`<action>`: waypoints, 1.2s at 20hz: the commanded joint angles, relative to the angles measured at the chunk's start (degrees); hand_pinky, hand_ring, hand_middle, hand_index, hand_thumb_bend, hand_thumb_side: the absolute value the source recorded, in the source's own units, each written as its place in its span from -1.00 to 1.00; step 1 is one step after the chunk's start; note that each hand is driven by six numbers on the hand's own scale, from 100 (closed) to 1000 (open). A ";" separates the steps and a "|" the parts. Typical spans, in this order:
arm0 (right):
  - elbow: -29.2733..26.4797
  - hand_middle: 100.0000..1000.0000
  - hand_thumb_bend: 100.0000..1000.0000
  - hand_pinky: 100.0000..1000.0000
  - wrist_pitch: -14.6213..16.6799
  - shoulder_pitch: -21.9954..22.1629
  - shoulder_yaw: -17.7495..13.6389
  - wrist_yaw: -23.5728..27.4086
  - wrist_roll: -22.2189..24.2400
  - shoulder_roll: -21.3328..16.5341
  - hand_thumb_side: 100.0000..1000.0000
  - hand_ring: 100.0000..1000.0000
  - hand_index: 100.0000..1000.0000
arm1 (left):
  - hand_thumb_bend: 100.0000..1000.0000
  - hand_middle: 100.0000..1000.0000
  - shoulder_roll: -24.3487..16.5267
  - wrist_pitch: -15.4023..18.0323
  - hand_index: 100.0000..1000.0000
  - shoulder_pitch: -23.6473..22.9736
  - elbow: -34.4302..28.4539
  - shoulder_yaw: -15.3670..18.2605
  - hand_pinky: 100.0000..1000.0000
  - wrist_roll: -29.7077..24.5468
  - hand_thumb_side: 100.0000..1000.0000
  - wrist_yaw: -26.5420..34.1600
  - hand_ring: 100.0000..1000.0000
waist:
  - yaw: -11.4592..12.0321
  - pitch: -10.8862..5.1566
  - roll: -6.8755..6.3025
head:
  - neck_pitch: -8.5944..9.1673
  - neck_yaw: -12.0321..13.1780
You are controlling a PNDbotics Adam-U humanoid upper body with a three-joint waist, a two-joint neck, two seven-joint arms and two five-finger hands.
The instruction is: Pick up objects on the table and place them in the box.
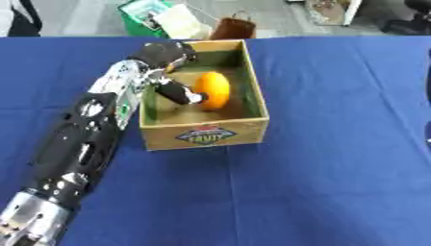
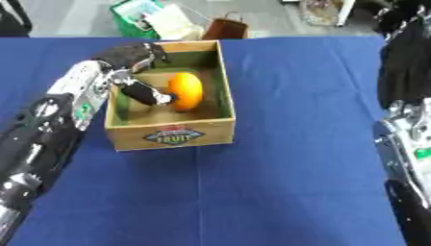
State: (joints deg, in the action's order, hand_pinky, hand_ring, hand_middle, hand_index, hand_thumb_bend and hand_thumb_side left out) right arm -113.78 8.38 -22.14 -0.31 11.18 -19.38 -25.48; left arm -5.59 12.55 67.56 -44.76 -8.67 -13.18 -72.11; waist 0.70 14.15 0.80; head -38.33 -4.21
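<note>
Orange fruit (image 1: 214, 90) is already down inside the wooden box (image 1: 255, 91), with a finger of the left hand (image 1: 168, 57) touching its left side. Looks light, smooth, firm and likely rollable, so cupping the broad middle seems safest. It's round, with no long axis. Right hand: can't tell, only the arm (image 2: 412, 144) and part of the hand show.

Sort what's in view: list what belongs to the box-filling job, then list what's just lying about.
Job:
- orange fruit, inside the box
- wooden box with a fruit label
- left hand, reaching into the box, a finger touching the fruit
- blue table

Lying about:
- green package and brown bag beyond the table's far edge
</note>
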 commanded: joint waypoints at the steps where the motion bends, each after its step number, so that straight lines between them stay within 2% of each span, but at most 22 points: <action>1: -0.81 0.42 -1.00 0.49 0.06 -0.46 -0.40 0.19 -0.12 -0.81 1.00 0.48 0.64 | -0.12 0.51 -1.25 -0.44 0.81 1.69 -2.72 0.82 0.10 1.93 0.18 0.25 0.36 | -0.06 -1.01 -0.03 | -0.48 -0.13; 4: -0.81 0.42 -1.00 0.49 0.04 -0.34 -0.47 0.12 -0.21 -0.84 1.00 0.48 0.64 | -0.27 0.47 -1.70 -0.99 0.79 1.76 -5.71 1.10 0.10 4.20 0.25 3.26 0.34 | 0.09 -1.04 -0.05 | -0.62 -0.27; 5: -0.81 0.42 -1.00 0.49 0.06 -0.29 -0.51 0.09 -0.25 -0.88 1.00 0.48 0.64 | -0.39 0.45 -1.95 -1.20 0.77 1.75 -6.92 1.07 0.10 4.88 0.21 4.40 0.33 | 0.14 -1.05 -0.04 | -0.69 -0.30; 7: -0.81 0.42 -1.00 0.49 0.12 -0.20 -0.62 0.02 -0.38 -0.99 1.00 0.48 0.64 | -0.51 0.42 -2.56 -2.22 0.74 1.61 -10.31 1.17 0.08 6.68 0.12 7.10 0.31 | 0.29 -1.07 0.00 | -0.87 -0.39; 8: -0.81 0.42 -1.00 0.49 0.17 -0.16 -0.67 -0.02 -0.43 -1.08 1.00 0.48 0.64 | -0.63 0.40 -2.94 -2.98 0.74 1.41 -12.47 1.32 0.06 7.66 0.06 8.88 0.28 | 0.39 -1.09 -0.03 | -1.01 -0.44; 11: -0.81 0.42 -1.00 0.49 0.38 0.07 -0.87 -0.26 -0.56 -1.62 1.00 0.48 0.64 | -0.76 0.35 -4.55 -5.96 0.70 0.18 -19.76 1.99 0.03 10.24 0.02 16.46 0.23 | 0.96 -1.18 -0.39 | -1.76 -0.46; 14: -0.81 0.42 -1.00 0.49 0.77 0.12 -1.15 -0.52 -0.75 -1.97 1.00 0.48 0.64 | -0.89 0.36 -8.14 -9.39 0.60 -1.85 -27.96 1.86 0.10 12.40 -0.04 22.26 0.27 | 1.66 -1.02 -0.66 | -1.85 -0.25; 19: -0.81 0.43 -1.00 0.48 1.88 0.15 -1.70 -0.88 -1.30 -2.67 1.00 0.48 0.64 | -0.93 0.33 -13.89 -16.38 0.56 -7.00 -41.91 4.11 0.11 13.82 -0.11 26.40 0.26 | 2.55 -0.66 -0.58 | -1.37 -1.15; 21: -0.81 0.43 -1.00 0.48 2.28 0.22 -1.88 -1.00 -1.54 -2.90 1.00 0.48 0.64 | -0.92 0.32 -15.78 -18.47 0.57 -9.40 -45.96 4.98 0.11 15.44 -0.11 28.74 0.25 | 2.88 -0.57 -0.57 | -1.16 -1.53; 22: -0.81 0.43 -1.00 0.48 2.39 0.24 -1.97 -1.06 -1.65 -2.98 1.00 0.48 0.64 | -0.86 0.30 -16.62 -19.51 0.56 -10.65 -47.66 5.65 0.11 16.69 -0.04 29.68 0.24 | 3.05 -0.51 -0.49 | -0.99 -1.52; 23: -0.81 0.43 -1.00 0.48 2.49 0.23 -2.05 -1.12 -1.75 -3.06 1.00 0.48 0.64 | -0.85 0.29 -17.27 -20.36 0.55 -12.03 -49.59 6.29 0.11 18.38 -0.07 30.98 0.23 | 3.16 -0.44 -0.39 | -0.80 -1.40; 24: -0.81 0.43 -1.00 0.48 2.60 0.23 -2.16 -1.18 -1.87 -3.15 1.00 0.48 0.64 | -0.84 0.26 -17.85 -21.05 0.52 -13.63 -51.54 6.99 0.11 20.16 -0.20 32.64 0.21 | 3.31 -0.34 -0.25 | -0.48 -1.28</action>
State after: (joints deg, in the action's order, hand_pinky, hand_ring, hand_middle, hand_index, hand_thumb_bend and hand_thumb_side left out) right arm -113.78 10.58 -21.58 -1.79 10.58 -21.18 -26.89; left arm -21.17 -7.47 53.28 -93.17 -2.97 5.26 -41.11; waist 4.02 14.68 0.49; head -39.49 -5.45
